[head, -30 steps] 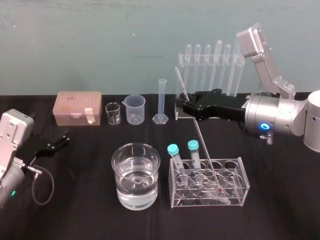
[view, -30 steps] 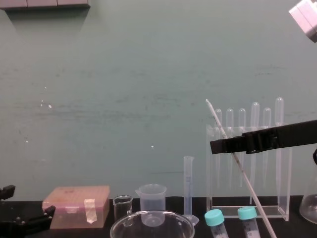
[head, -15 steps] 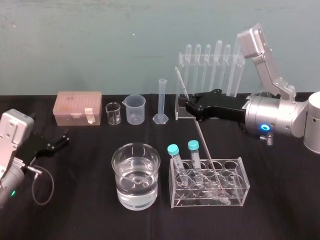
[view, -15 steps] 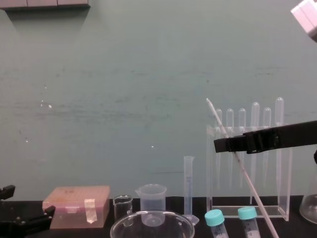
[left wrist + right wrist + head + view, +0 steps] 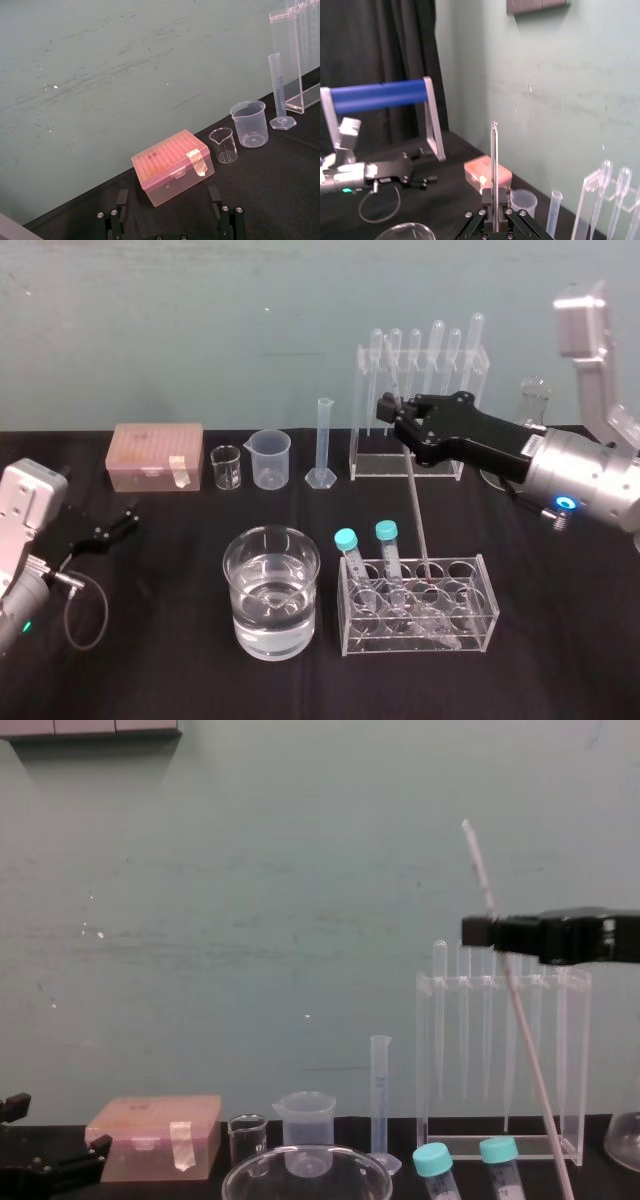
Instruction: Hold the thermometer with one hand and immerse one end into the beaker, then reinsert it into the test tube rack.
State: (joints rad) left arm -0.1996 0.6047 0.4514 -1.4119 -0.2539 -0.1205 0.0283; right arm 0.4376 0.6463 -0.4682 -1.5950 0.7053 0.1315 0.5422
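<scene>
Where the thermometer (image 5: 413,502) meets the test tube rack (image 5: 475,618), we cannot tell whether its lower end sits inside a hole or just above; the chest view's bottom edge cuts it off. The right gripper (image 5: 393,418) pinches its upper part, above the rack. The beaker (image 5: 236,590) stands just left, bare cloth around it. The left gripper (image 5: 118,520) rests spread, well apart.

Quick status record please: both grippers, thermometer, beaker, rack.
right gripper: shut on the thermometer, raised above the low tube rack
thermometer: steeply tilted, lower end at the top of the rack
beaker: part full of water, left of the rack, untouched
left gripper: open, parked far left
dip: not yet done
</scene>
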